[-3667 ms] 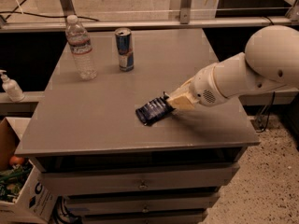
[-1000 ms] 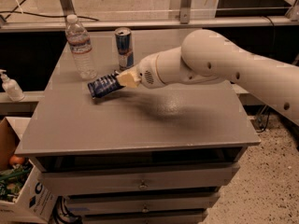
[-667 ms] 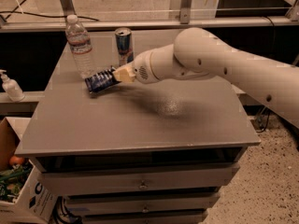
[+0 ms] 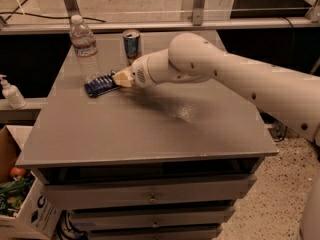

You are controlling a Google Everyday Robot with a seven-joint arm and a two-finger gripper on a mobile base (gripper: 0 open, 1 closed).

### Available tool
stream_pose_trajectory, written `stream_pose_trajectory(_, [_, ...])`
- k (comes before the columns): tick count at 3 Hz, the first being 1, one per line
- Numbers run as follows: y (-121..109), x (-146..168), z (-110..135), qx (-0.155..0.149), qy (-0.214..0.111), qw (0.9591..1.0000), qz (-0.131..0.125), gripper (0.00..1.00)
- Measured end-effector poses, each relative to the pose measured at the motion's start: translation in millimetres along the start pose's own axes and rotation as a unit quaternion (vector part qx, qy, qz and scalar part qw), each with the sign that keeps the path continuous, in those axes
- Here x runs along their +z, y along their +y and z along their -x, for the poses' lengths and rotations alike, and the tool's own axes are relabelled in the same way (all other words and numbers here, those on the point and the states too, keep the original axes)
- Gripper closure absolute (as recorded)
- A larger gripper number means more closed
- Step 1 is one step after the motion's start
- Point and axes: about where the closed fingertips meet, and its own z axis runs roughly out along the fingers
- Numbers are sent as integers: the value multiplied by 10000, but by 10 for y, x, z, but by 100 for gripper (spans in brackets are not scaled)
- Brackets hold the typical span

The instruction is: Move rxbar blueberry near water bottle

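Observation:
The rxbar blueberry (image 4: 99,84), a dark navy flat bar, sits low over the grey table (image 4: 150,129) at the back left, just in front of the base of the water bottle (image 4: 83,46). The bottle is clear with a white cap and stands upright. My gripper (image 4: 118,79) is at the bar's right end and is shut on it, with the white arm reaching in from the right.
A blue-and-silver drink can (image 4: 132,45) stands behind the gripper, right of the bottle. A small white pump bottle (image 4: 11,92) stands on a ledge left of the table. A cardboard box (image 4: 20,199) sits on the floor at lower left. Drawers are under the tabletop.
My gripper has carried the bar from the table's middle right to the back left, ending close beside the water bottle. In the last second it moved a little further left and lower.

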Motion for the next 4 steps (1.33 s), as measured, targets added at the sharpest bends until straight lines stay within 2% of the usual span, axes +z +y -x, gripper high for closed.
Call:
stream_pose_trajectory(1, [0,70,-46,60,33,10000,65,83])
stream_pose_trajectory(4, [4,59,-25,63,33,10000,67,13])
